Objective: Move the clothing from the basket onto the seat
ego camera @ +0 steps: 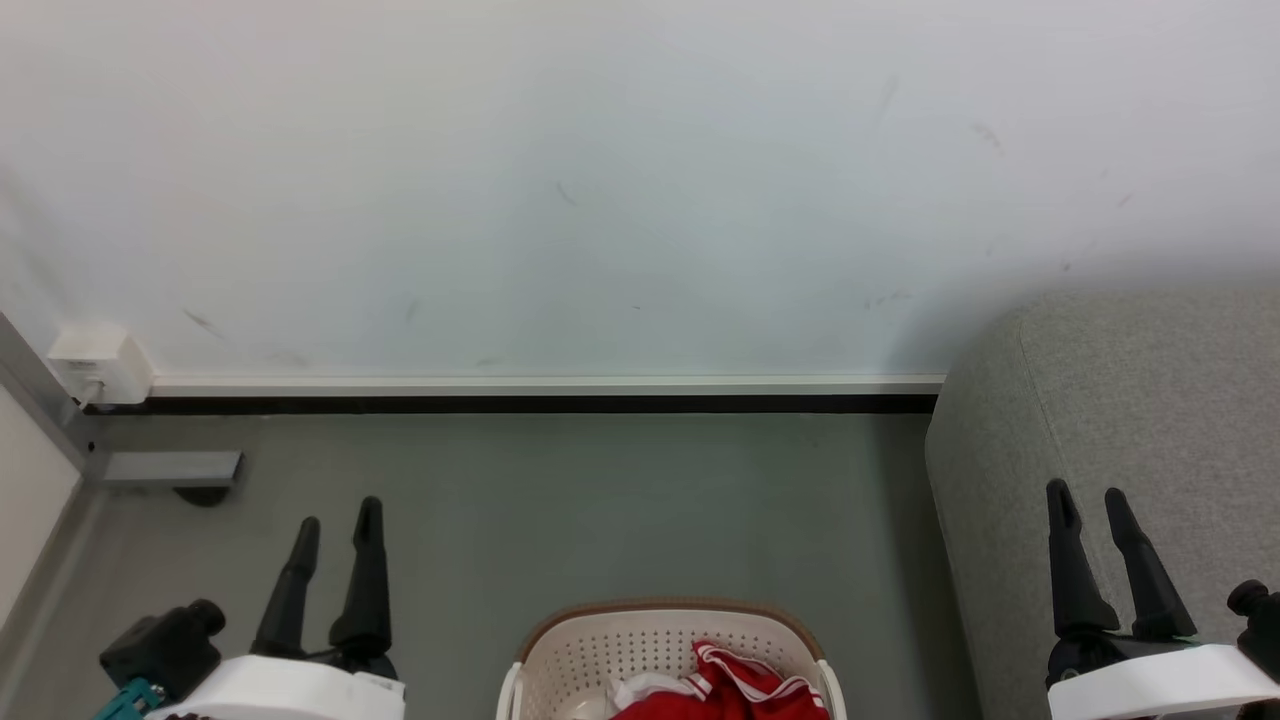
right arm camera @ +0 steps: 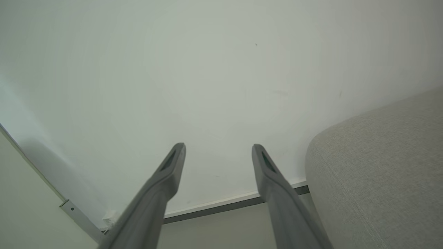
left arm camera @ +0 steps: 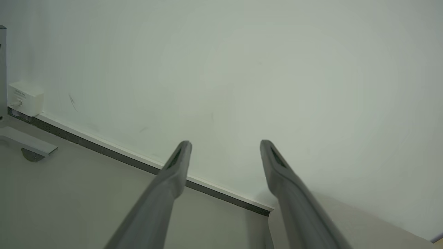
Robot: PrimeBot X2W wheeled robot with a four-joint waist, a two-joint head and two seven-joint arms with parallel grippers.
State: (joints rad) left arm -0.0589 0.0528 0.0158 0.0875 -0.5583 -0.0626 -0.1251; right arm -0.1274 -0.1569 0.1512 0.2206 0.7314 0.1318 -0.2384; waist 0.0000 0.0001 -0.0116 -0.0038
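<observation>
- Head view showed the basket [ego camera: 600, 650] on the grey floor [ego camera: 600, 500], near the robot and in the middle, between its two arms.
- The clothing [ego camera: 735, 690] was red with white stripes. It lay inside the basket, on the right side of it. None of it was on the seat, so I think the job was at its very start.
- The seat [ego camera: 1130, 400] was a big grey sofa on the right, just beside the basket. That looked handy, because the clothes would only need a short trip to the right.
- The left gripper [ego camera: 339, 512] was low on the left, over the floor. Its jaws were apart, with nothing between them.
- The right gripper [ego camera: 1087, 491] was low on the right, in front of the seat. Its jaws were apart too, and empty.
- Both pointed toward the far wall [ego camera: 600, 200], not down at the basket. I think they were held out to the sides to keep the way to the basket free.
- Next, one arm would likely need to tip down and reach in for the red cloth.
</observation>
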